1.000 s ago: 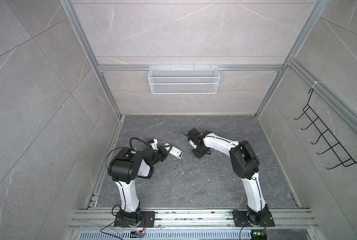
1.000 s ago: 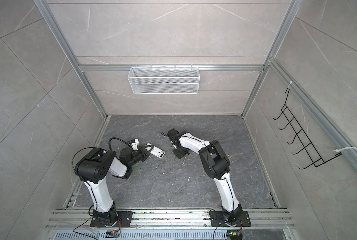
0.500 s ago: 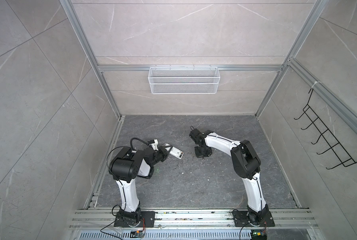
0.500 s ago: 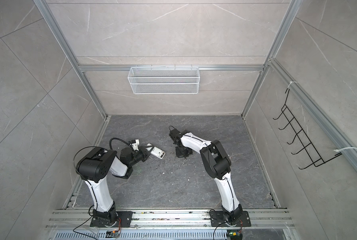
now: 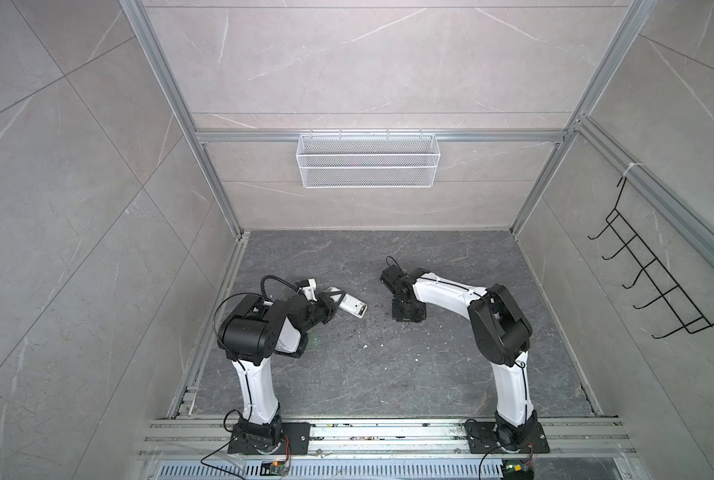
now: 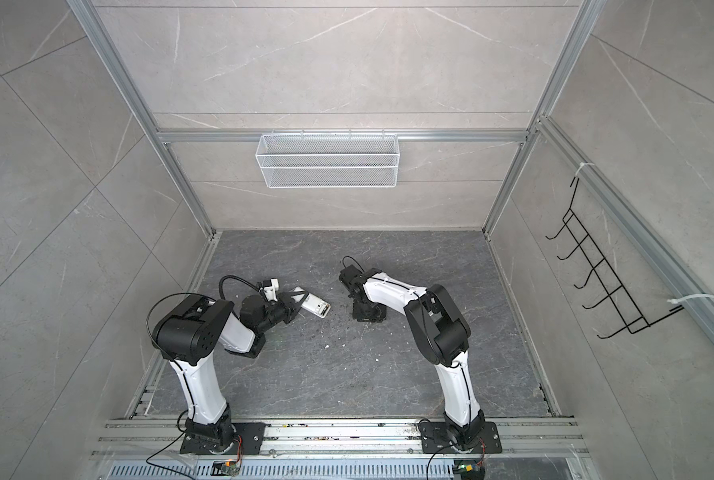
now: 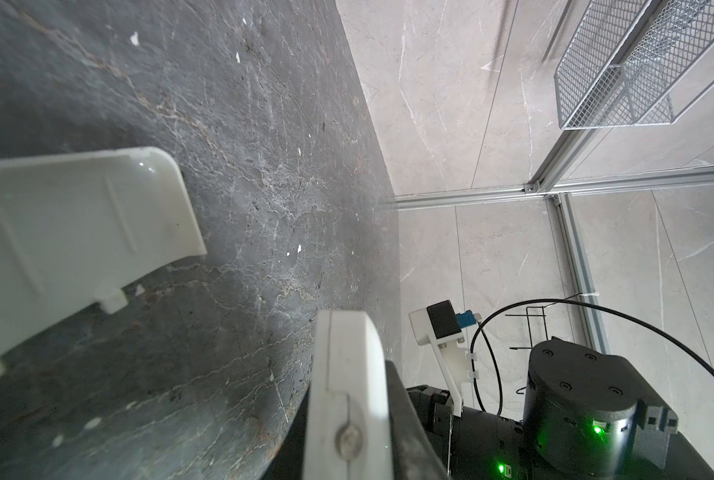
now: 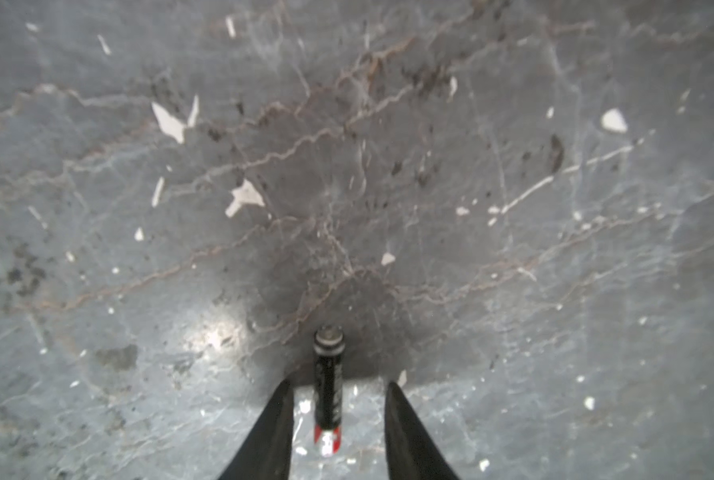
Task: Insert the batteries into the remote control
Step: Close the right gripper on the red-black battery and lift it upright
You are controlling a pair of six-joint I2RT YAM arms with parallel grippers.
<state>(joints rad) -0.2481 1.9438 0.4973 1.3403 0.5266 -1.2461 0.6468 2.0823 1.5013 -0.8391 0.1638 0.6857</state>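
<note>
In both top views the wire basket (image 5: 368, 166) hangs on the back wall, well apart from both arms. The left gripper (image 5: 333, 298) is clamped on the remote control (image 5: 354, 308), and the right gripper (image 5: 407, 321) points down at the floor (image 5: 388, 374).

Left wrist view: the remote's white edge is pinched against a dark finger.

Right wrist view: the fingers (image 8: 272, 436) are apart, with a battery (image 8: 327, 395) lying on the floor between them, touching neither.

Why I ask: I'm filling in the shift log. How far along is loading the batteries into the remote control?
Done: the left gripper is shut on the remote control, and a white cover-like piece lies on the floor. In hand: the right gripper, open, straddles one battery on the floor, not gripping it. Remaining: picking it up and seating both; the second battery is not in view.
</note>
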